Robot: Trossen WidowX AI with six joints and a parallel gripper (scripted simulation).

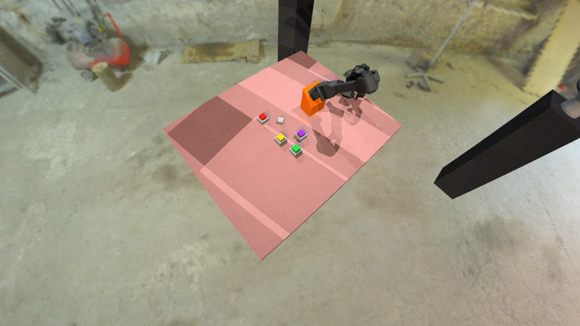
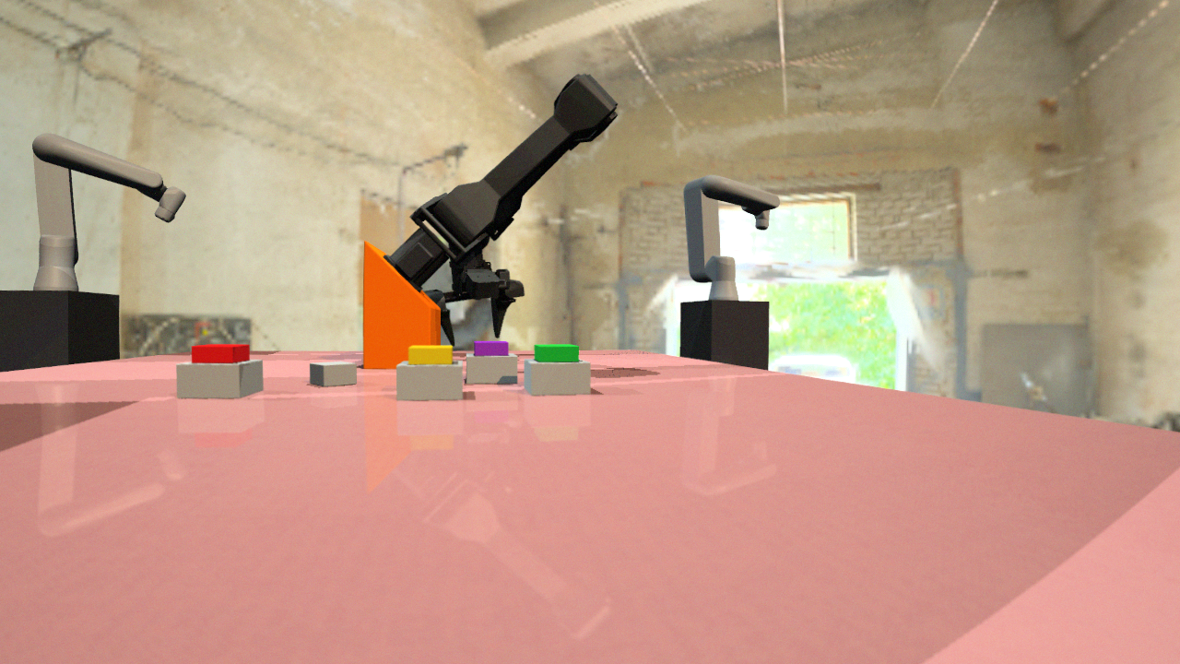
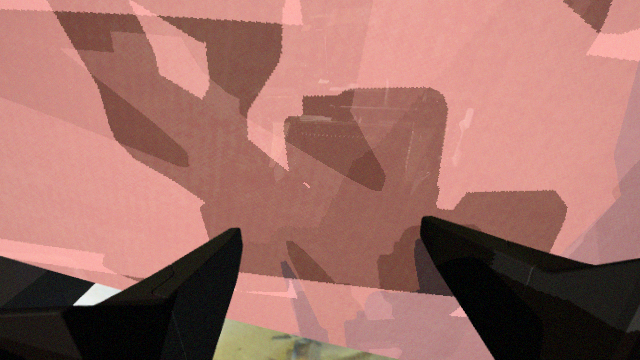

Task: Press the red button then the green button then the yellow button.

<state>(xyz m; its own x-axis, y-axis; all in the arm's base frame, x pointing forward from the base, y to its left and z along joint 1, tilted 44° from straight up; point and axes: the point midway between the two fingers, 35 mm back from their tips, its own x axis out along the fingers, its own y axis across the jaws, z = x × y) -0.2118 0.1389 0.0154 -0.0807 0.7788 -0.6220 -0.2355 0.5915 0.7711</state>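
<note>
While the black arm (image 1: 340, 87) (image 2: 527, 165) is bent up over its orange base (image 1: 309, 106) (image 2: 387, 322), the gripper (image 2: 473, 330) (image 3: 333, 231) is hanging above the pink tabletop (image 1: 259, 194) (image 2: 577, 512) (image 3: 75, 180) with its fingers spread wide and nothing between them, so yeah, it's released. In the wrist cam you just get both black fingertips well apart, a bunch of overlapping shadows on the pink surface, and a bit of floor past the edge. All the buttons are out on the table in front of the base, each cap sitting up on its own grey housing. Seen from the exterior cam, the red button (image 1: 263, 117) (image 2: 219, 371) is the far left one, the yellow button (image 1: 280, 138) (image 2: 430, 373) is around the middle, and the green button (image 1: 295, 149) (image 2: 557, 371) is off to the right. The purple button (image 1: 301, 134) (image 2: 491, 363) sits behind and between yellow and green, and a small grey block (image 1: 280, 120) (image 2: 333, 373) lies between red and yellow in that same view. The gripper isn't touching any of them.
</note>
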